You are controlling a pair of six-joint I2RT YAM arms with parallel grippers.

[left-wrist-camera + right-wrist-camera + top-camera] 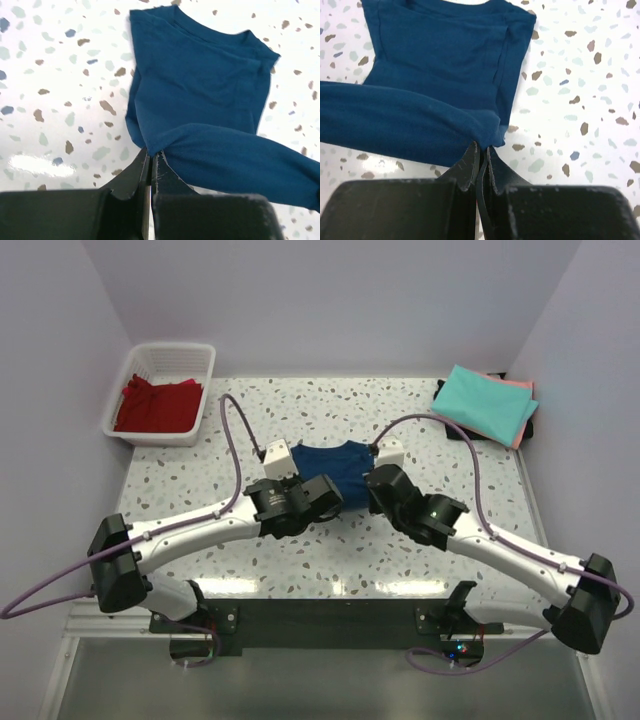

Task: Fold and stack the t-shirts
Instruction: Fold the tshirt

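Left gripper [151, 152] and right gripper [482, 146] pinch navy t-shirt [200, 85]; basket [170, 348] holds red t-shirt [158, 406].

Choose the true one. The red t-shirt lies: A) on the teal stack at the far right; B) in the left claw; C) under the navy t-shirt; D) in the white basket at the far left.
D: the red t-shirt sits bunched inside the white basket.

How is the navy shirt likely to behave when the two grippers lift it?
Probably floppy: the navy shirt bunches and creases where the left gripper and right gripper pinch it. It would likely sag between them. It seems light, since the cloth looks thin.
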